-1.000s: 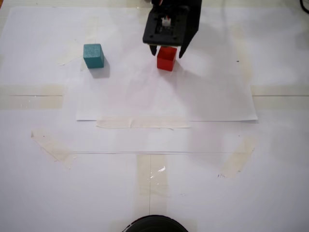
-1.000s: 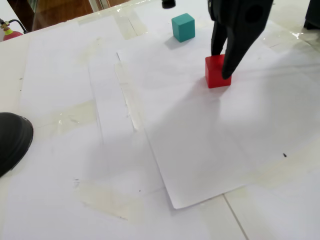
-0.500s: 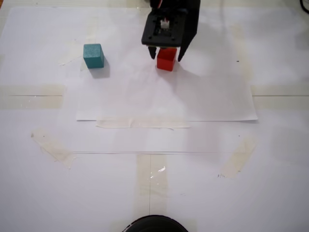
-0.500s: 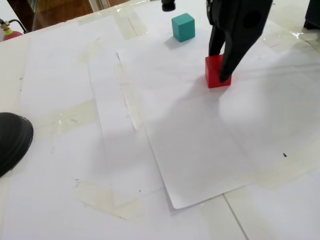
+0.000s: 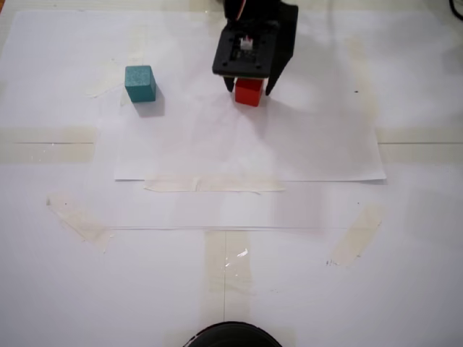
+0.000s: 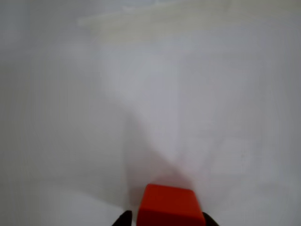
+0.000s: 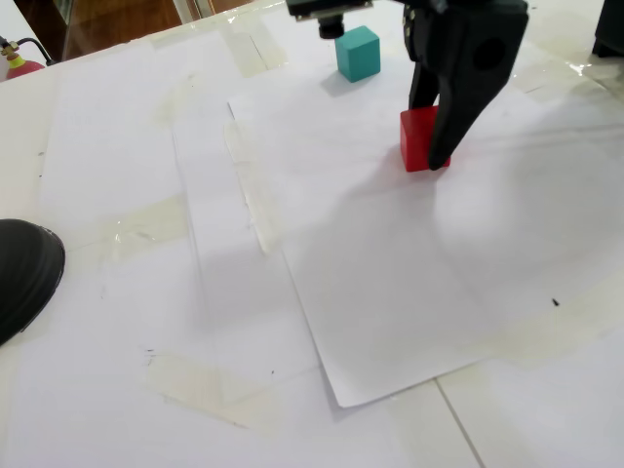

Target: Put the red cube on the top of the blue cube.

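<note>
In the wrist view the red cube (image 6: pixel 167 206) fills the bottom edge, with the two dark fingertips (image 6: pixel 124 219) showing just outside its lower corners, so the gripper (image 6: pixel 164 220) straddles the block; whether the jaws already press its sides cannot be told from these pictures. In a fixed view the gripper (image 5: pixel 251 85) stands over the cube (image 5: pixel 248 92), its fingers coming down on either side, and the cube appears to sit on the white paper sheet (image 5: pixel 289 152). In another fixed view one finger crosses in front of the cube's right edge (image 7: pixel 419 138), and the block rests flat on the paper. The blue cube (image 5: pixel 140 83) lies well apart, to the left in that same fixed view, and beyond the red one in the angled view (image 7: pixel 358 53). The step in hand looks like the grasp: I would keep the fingers square to two opposite faces, low enough to bite at mid-height, and close evenly so the block does not twist, then lift straight up before carrying it across to the blue cube.
</note>
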Available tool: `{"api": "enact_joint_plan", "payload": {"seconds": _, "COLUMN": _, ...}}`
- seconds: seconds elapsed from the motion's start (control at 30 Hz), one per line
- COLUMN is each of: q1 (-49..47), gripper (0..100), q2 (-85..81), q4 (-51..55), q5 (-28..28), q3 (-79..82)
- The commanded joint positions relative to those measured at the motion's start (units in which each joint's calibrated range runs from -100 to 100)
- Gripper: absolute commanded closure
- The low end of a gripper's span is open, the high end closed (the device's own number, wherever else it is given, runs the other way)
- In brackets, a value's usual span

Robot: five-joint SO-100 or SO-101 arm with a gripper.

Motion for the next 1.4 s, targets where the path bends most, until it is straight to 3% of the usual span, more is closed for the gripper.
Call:
{"api": "enact_joint_plan", "payload": {"seconds": 0.0, "q1": 0.69, "gripper": 85, "q2": -0.23, "q4": -0.87, "q5": 0.39, "q3": 0.22}}
{"api": "enact_joint_plan", "payload": {"seconds": 0.63, "q1": 1.60, "gripper": 93, "q2": -1.69, "q4": 1.57, "q5": 1.95, "q3": 0.04}}
{"api": "enact_joint_plan", "payload": {"seconds": 1.37, "q1": 16.05, "gripper": 93, "q2": -1.61, "q4": 19.51, "q5": 16.17, "q3": -16.94}}
